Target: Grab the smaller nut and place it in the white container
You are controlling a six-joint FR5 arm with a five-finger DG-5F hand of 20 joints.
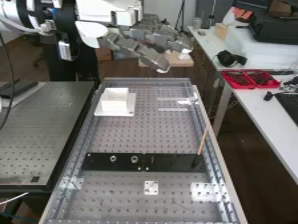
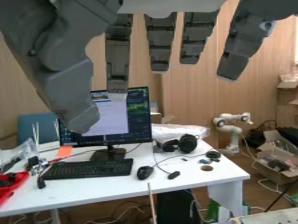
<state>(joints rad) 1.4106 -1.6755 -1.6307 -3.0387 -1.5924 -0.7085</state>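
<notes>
Grey metal drilled with holes forms the bench (image 1: 153,135), and the white arm (image 1: 110,10) keeps its hand (image 1: 143,54) high beyond the far end. The fingers are extended and loose, grasping nothing. Low on the bench lies the black bar (image 1: 174,162); farther up stands the white container (image 1: 115,102). On the bar sit the bearing (image 1: 134,159) and the larger nut (image 1: 113,159). Where the smaller nut is, I cannot tell, so whether its transfer is finished or yet to begin stays unsettled; no carry is under way. A broad stretch of bench between container and bar looks like the easiest way down. The side rail (image 1: 207,145), the slanting wooden stick (image 1: 203,139) and the container's upright walls are what fingers might catch.
</notes>
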